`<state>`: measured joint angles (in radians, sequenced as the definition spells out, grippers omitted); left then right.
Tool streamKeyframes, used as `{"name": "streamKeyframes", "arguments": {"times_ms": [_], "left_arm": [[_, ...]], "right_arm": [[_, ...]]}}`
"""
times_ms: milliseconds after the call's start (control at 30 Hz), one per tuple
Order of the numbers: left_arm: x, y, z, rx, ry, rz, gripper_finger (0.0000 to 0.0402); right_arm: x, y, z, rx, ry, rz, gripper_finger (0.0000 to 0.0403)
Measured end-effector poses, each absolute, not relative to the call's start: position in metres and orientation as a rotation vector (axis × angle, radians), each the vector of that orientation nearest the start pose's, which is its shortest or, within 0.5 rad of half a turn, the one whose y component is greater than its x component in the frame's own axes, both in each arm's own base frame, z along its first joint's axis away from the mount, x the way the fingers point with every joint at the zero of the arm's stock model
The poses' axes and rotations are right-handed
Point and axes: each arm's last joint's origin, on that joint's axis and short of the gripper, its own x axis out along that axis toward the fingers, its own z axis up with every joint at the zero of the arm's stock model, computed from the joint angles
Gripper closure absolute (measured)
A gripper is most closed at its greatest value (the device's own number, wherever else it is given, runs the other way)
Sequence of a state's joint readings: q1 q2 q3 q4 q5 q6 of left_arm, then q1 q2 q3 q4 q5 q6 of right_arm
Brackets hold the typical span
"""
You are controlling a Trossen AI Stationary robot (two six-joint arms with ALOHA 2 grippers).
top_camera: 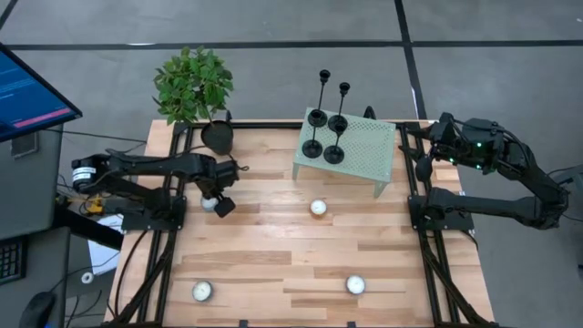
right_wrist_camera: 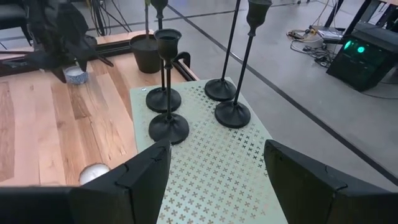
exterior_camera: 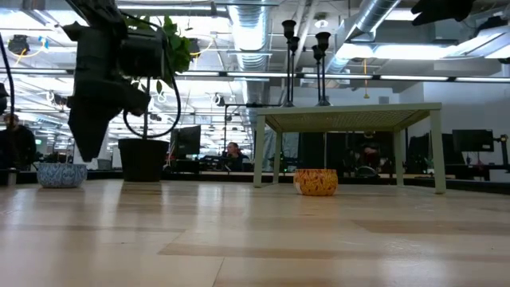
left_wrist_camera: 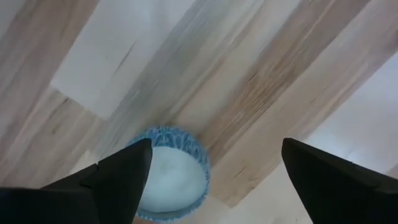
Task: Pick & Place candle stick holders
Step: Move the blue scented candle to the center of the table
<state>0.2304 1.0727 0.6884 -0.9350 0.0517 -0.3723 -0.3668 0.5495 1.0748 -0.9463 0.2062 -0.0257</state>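
Candle stick holders: four (top_camera: 323,117), black metal, each a round disc base, thin stem and small cup top, differing heights; clustered upright at the far left part of the stand, bases close together.
Stand: one (top_camera: 364,150), pale green perforated metal top on legs, set on the far right part of the table.
Table: one (top_camera: 273,246), light wood planks, black frame rails along both sides.
Tealights: four; one in a blue patterned cup (left_wrist_camera: 171,174), three others (top_camera: 318,208) spread over the planks.
Plant: one (top_camera: 193,87), leafy, in a black pot at the far left corner.
Left hand: (top_camera: 219,202) fingers parted, empty, poised over the blue-cupped tealight.
Right hand: (right_wrist_camera: 214,180) fingers spread apart, empty, at the stand's right edge, facing the holders.
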Motion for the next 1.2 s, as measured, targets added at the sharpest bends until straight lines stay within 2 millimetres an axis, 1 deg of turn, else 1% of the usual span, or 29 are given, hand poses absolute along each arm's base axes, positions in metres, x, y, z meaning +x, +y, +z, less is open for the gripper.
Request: {"name": "streamKeyframes", "arguments": {"times_ms": [133, 300, 367, 433, 500, 600, 967, 1100, 1200], "left_arm": [[0.166, 0.04, 0.205, -0.528, 1.336, 0.417, 0.0029], [0.175, 0.048, 0.226, -0.509, 1.269, 0.463, 0.0022], [0.175, 0.05, 0.235, -0.476, 1.268, 0.498, 0.0019], [0.17, 0.049, 0.236, -0.437, 1.311, 0.514, 0.0016], [0.164, 0.048, 0.234, -0.431, 1.366, 0.515, 0.0012], [0.163, 0.046, 0.229, -0.452, 1.385, 0.487, 0.0009], [0.15, 0.04, 0.196, -0.431, 1.5, 0.435, 0.0009], [0.15, 0.039, 0.194, -0.471, 1.495, 0.39, 0.0011], [0.151, 0.039, 0.194, -0.467, 1.492, 0.383, 0.001]], "right_arm": [[0.058, -0.029, 0.378, 0.009, 0.421, -0.559, 0.0154], [0.059, -0.029, 0.378, 0.009, 0.419, -0.56, 0.0154], [0.059, -0.029, 0.378, 0.009, 0.419, -0.56, 0.0154], [0.058, -0.029, 0.378, 0.017, 0.417, -0.561, 0.0154], [0.058, -0.029, 0.378, 0.024, 0.416, -0.563, 0.0154], [0.058, -0.029, 0.378, 0.033, 0.414, -0.564, 0.0154], [0.058, -0.029, 0.378, 0.036, 0.414, -0.565, 0.0154], [0.058, -0.029, 0.378, 0.05, 0.41, -0.569, 0.0154], [0.058, -0.029, 0.378, 0.05, 0.411, -0.57, 0.0154]]}}
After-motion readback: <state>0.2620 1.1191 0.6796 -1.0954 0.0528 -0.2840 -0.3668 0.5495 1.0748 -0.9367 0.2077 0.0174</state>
